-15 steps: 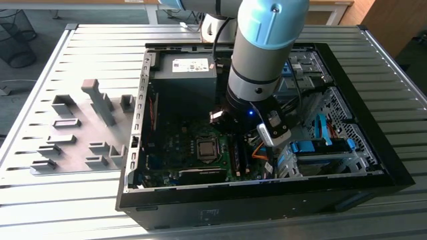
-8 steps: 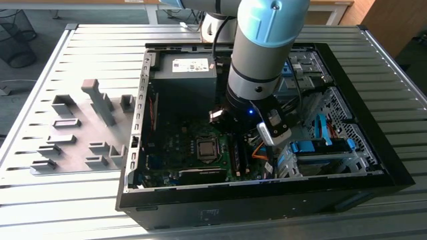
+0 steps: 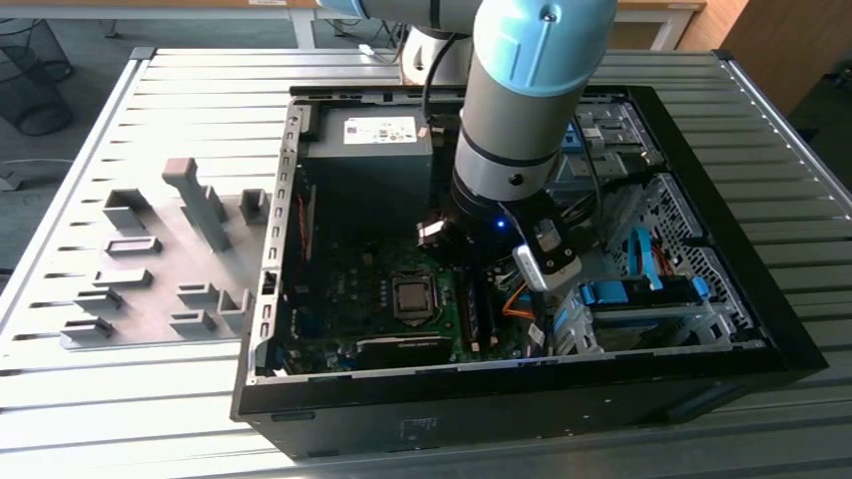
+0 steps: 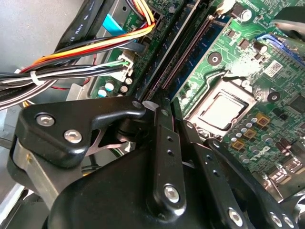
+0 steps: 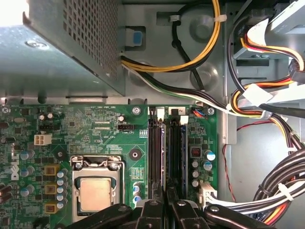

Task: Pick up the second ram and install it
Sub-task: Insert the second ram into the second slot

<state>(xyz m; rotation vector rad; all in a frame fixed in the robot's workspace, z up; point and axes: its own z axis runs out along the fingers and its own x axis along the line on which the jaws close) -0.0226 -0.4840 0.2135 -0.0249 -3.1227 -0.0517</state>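
Hand: the hand (image 5: 167, 202) is narrow, drawn in to a thin gap above the memory slots (image 5: 174, 152); by my judgement it is clamped on the stick.
Second ram: the second ram (image 5: 165, 157) shows edge-on as a thin pale strip along the slots, running into that gap; how deep it sits cannot be told.
Risk, tilt: if one end goes down first, the stick could jam or seat at only one end.
Risk, offset: if the stick is set slightly sideways or its notch is off the slot, pressing could stress the motherboard (image 5: 95, 129).
Risk, cables: the cable bundle (image 5: 257, 100) lies near and could snag the hand.
Count, arms: one arm (image 3: 526, 120).
Count, slots: four, as best I can tell.
Count, CPU socket: one CPU socket (image 5: 95, 191).
Count, case: one computer case (image 3: 533, 399) on the tabletop (image 3: 80, 399).
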